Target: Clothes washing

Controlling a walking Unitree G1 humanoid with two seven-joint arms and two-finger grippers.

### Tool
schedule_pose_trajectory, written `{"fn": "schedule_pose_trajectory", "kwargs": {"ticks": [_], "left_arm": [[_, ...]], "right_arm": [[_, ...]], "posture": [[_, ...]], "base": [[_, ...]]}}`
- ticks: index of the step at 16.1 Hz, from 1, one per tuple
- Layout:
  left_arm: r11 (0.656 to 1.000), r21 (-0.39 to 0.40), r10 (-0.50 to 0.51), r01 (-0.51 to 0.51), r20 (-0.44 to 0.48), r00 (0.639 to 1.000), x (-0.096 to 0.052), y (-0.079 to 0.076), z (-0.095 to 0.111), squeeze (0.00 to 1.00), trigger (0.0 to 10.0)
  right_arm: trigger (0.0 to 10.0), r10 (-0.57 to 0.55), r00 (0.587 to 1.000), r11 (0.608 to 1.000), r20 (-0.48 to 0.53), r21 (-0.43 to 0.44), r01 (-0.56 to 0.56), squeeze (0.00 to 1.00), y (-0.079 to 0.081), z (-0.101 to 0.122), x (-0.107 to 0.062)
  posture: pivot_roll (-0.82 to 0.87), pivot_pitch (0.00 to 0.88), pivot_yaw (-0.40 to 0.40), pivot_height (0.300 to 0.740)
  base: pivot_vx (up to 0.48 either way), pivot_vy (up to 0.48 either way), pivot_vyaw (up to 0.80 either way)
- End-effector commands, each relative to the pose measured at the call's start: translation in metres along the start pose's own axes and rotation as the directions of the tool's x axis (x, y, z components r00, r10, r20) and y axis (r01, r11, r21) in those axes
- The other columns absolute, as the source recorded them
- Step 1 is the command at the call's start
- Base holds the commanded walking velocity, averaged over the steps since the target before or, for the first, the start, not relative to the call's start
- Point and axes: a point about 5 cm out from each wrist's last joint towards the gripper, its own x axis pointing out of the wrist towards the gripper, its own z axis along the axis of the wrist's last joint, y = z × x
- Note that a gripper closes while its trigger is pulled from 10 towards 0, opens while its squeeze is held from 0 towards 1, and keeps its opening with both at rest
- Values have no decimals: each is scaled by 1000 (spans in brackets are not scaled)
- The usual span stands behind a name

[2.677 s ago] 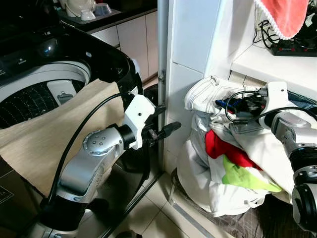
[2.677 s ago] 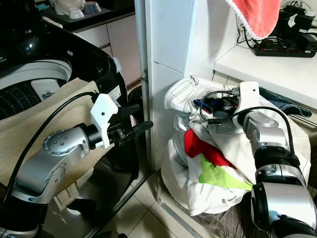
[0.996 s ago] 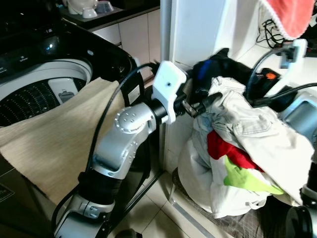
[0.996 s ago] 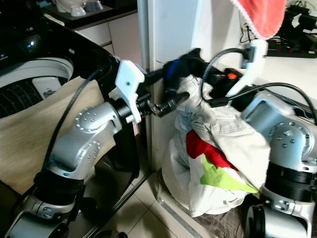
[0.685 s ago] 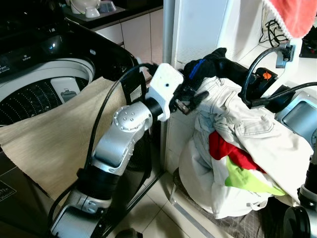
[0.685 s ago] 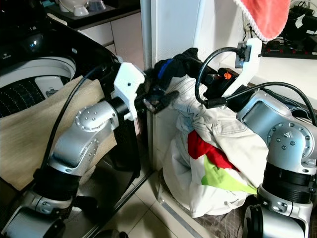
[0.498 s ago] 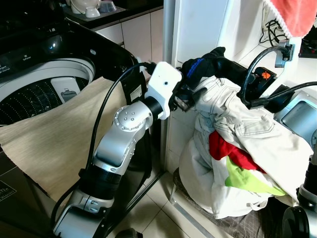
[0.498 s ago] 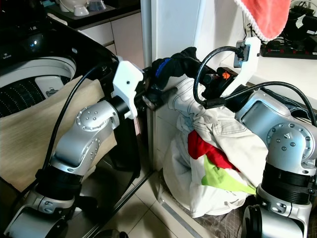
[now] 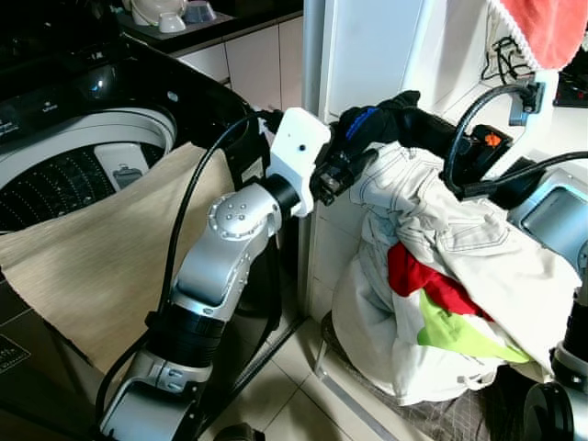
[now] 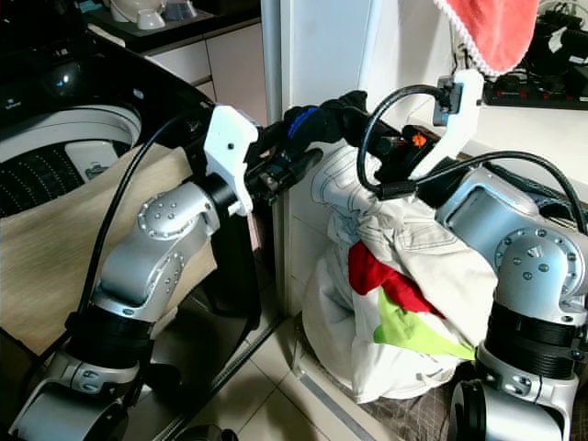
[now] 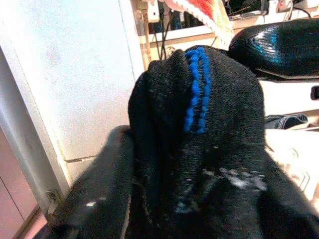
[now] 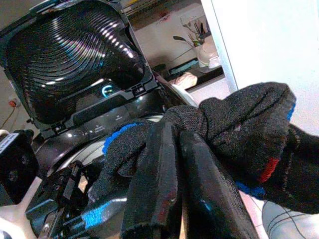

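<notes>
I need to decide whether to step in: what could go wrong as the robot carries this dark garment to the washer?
1. Both the left claw and right claw pinch the black garment; uneven pulling could stretch it or slip a grip.
2. The white clothes lie right under it and might snag and tumble from the pile.
3. The beige cloth draped over the washer partly covers the drum opening.

white tiled pillar (image 9: 354,55) centre, cream cabinet doors (image 9: 248,69) behind, white cups on dark desk (image 9: 161,18) top left, black power strip with cables on white shelf (image 10: 533,87) right, pale tiled floor (image 9: 276,395) below
</notes>
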Motion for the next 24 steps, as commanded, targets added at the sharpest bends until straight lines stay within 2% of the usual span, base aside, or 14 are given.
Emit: {"fn": "schedule_pose_trajectory", "kwargs": {"ticks": [1,16,17,18,21,24], "left_arm": [[1000,0,4,-4,8,1000,-1,3,2,0,0],[999,-2,34,-34,5,999,-4,11,0,0,0],[999,-2,41,-41,7,999,-5,12,1,0,0],[998,-6,57,-57,8,998,-5,15,1,0,0],[995,-9,102,-102,11,995,-6,24,3,0,0],[978,38,207,-206,-3,978,-12,52,8,0,0]], "right_arm": [[0,17,1000,1000,-1,-9,-17,0,5,1,0],[0,47,999,999,-6,-5,-47,0,14,-2,7],[3569,47,999,999,-4,-15,-47,580,14,-2,7],[10000,37,999,999,-7,-18,-37,1000,13,-3,7],[10000,51,999,999,-8,1,-51,1000,14,-5,6],[10000,62,998,997,-21,-37,-62,1000,18,-6,3]], "posture": [[-61,0,28,740],[-46,0,24,740],[-46,0,24,740],[-46,0,24,740],[-45,0,25,740],[-45,0,24,740]], "base": [[0,0,0],[0,0,0],[0,0,0],[0,0,0],[0,0,0],[0,0,0]]}}
